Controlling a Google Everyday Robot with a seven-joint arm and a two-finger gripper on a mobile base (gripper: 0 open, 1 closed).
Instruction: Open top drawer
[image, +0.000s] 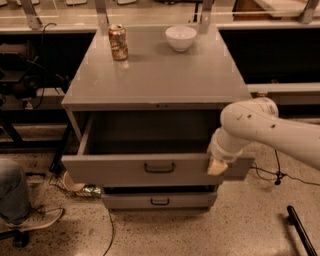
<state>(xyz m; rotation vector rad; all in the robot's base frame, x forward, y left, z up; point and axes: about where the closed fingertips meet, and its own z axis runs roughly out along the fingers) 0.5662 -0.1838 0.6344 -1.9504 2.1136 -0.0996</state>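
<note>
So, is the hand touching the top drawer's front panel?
Cannot tell. In the camera view the hand overlaps the front panel of the top drawer at its right end; neither contact nor gap shows plainly.

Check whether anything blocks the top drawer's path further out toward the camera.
Nothing visible does. The wide grey metal top drawer is pulled well out, with speckled floor ahead of its front. The claw sits at the panel's right end in view.

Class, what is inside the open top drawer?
Only bare grey interior shows in the top drawer; the floor nearest its front is hidden. The gripper sits at the drawer front's right end.
</note>
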